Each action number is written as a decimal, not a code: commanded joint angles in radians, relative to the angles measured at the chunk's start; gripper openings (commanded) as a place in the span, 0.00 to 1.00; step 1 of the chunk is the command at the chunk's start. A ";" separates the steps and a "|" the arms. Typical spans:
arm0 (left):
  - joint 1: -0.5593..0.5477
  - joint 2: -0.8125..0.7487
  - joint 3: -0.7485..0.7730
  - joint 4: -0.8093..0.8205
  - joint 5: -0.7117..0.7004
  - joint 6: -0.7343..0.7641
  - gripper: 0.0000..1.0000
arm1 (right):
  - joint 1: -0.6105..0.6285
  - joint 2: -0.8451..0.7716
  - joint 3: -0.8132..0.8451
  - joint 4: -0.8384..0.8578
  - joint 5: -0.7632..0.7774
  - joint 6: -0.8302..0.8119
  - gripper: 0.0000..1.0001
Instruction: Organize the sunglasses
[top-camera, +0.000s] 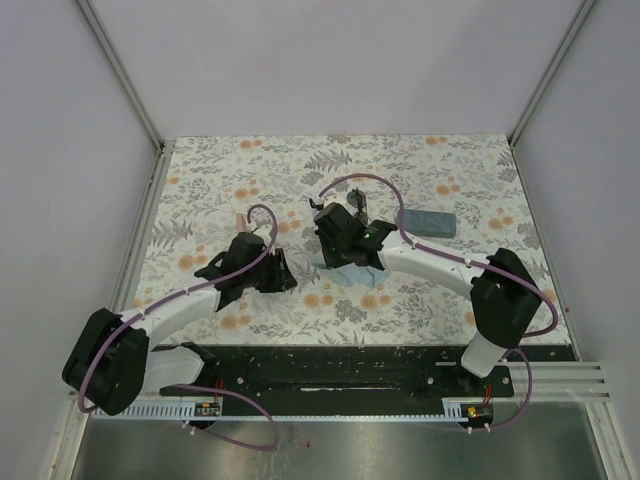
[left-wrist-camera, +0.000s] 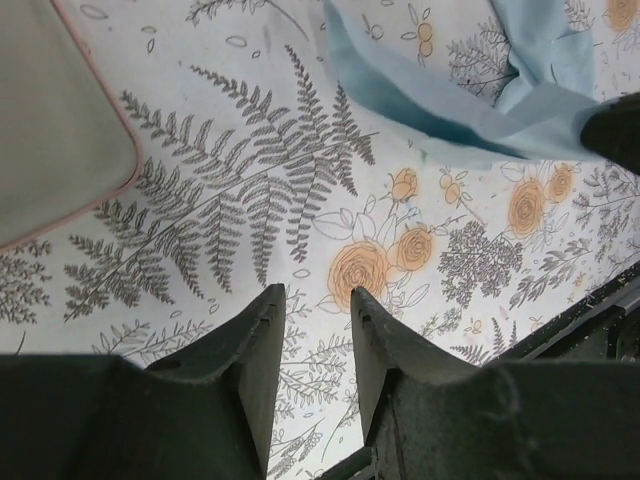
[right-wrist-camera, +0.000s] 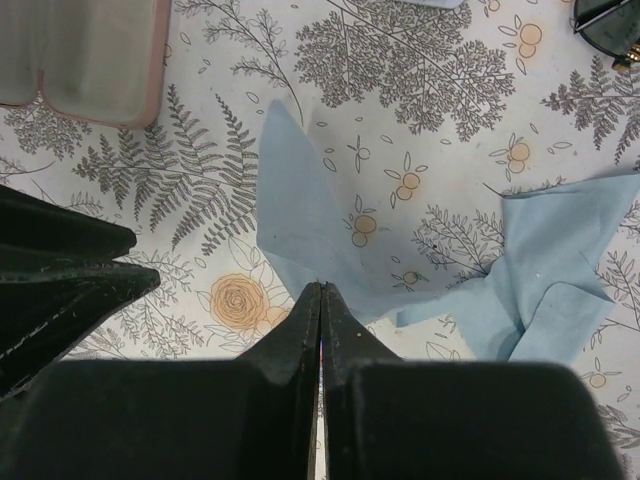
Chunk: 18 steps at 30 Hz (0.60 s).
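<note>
**While right gripper pinched the blue cloth, left gripper held nothing**

We saw the right fingers pressed together on the cloth's edge. Left fingers stood part spread over the floral table. The dark sunglasses lay on the table past the cloth, not touching it.

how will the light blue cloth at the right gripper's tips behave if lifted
Likely floppy: the light blue cloth lies creased and folded. Probably very light, since it looks thin. Lifted by the shut right gripper at its edge, it would likely drape, not hold shape.
</note>
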 joint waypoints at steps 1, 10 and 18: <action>0.005 0.055 0.090 0.075 0.042 0.036 0.38 | -0.015 -0.047 -0.023 -0.004 0.018 0.006 0.00; 0.005 0.246 0.237 0.106 0.040 0.094 0.44 | -0.057 -0.050 -0.038 -0.004 0.031 0.006 0.00; 0.005 0.332 0.305 0.124 0.057 0.147 0.49 | -0.137 -0.006 0.006 -0.002 0.006 0.004 0.00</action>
